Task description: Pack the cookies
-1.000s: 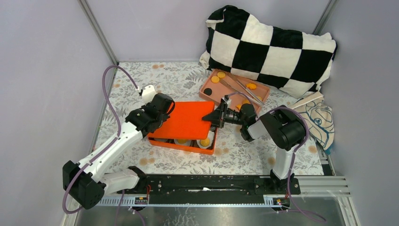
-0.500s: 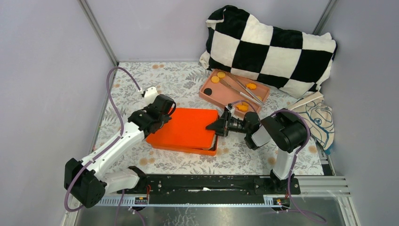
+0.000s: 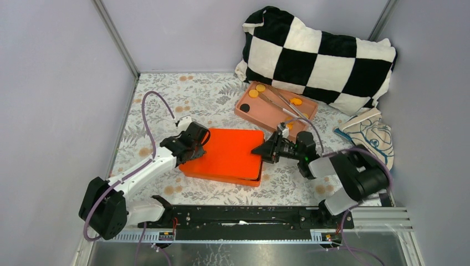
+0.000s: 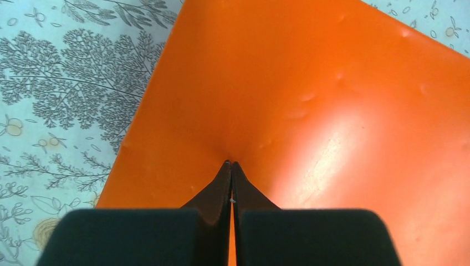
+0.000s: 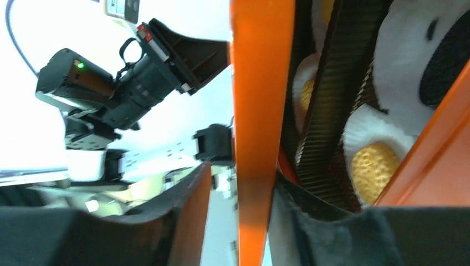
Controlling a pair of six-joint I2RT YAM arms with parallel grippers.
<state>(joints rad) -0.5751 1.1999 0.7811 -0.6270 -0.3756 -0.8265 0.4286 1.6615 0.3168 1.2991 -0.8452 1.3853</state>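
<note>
The orange box (image 3: 221, 176) sits mid-table with its orange lid (image 3: 227, 151) lying on it. My left gripper (image 3: 195, 142) is shut, its tips (image 4: 231, 164) pressing on the lid (image 4: 310, 83) near its left edge. My right gripper (image 3: 265, 151) is at the lid's right edge. In the right wrist view it (image 5: 241, 172) is open astride the lid edge (image 5: 260, 83), with a gap on one side. Under the lid I see a golden cookie (image 5: 372, 166) in a white paper cup and a black cookie (image 5: 449, 61). Loose orange cookies (image 3: 260, 87) and a black one (image 3: 244, 107) lie in the pink tray (image 3: 252, 113).
Metal tongs (image 3: 284, 105) lie across the pink tray. A black-and-white checkered pillow (image 3: 318, 55) fills the back right. A printed cloth bag (image 3: 372, 138) lies at the right edge. Walls close the left, back and right; a rail (image 3: 249, 216) runs along the front.
The lid has come down from a tilt onto the box, hiding the cups from above. Both grippers moved down and to the right with it, and the box shifted right.
</note>
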